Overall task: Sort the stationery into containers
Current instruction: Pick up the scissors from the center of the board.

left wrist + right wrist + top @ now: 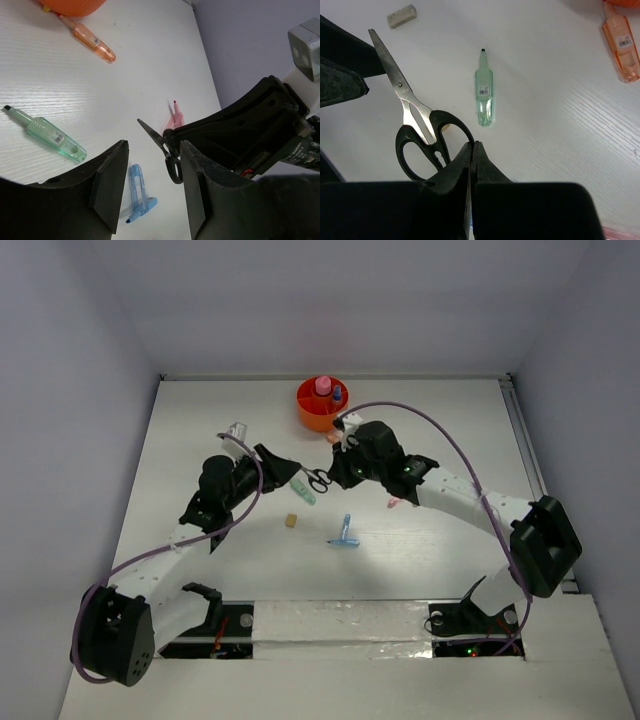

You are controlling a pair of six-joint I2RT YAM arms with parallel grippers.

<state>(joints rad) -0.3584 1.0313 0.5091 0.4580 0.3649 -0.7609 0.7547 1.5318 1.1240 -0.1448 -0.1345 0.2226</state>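
Black-handled scissors (317, 480) hang between my two grippers. My right gripper (472, 144) is shut, its tips pinching one handle loop of the scissors (415, 125). My left gripper (153, 150) is open, and the scissors (167, 150) sit just off its right finger, not between the pads. The orange tub (305, 410) holds a pink-capped glue bottle (323, 386) and a blue pen (338, 394). On the table lie a green piece (303, 490), a tan eraser (291, 521), a light-blue T-shaped piece (345, 535) and a pink piece (394, 503).
An orange marker (92, 41) lies just in front of the tub (75, 5). A small pale camera mount (237, 429) sits on my left arm. White walls close in the table on three sides.
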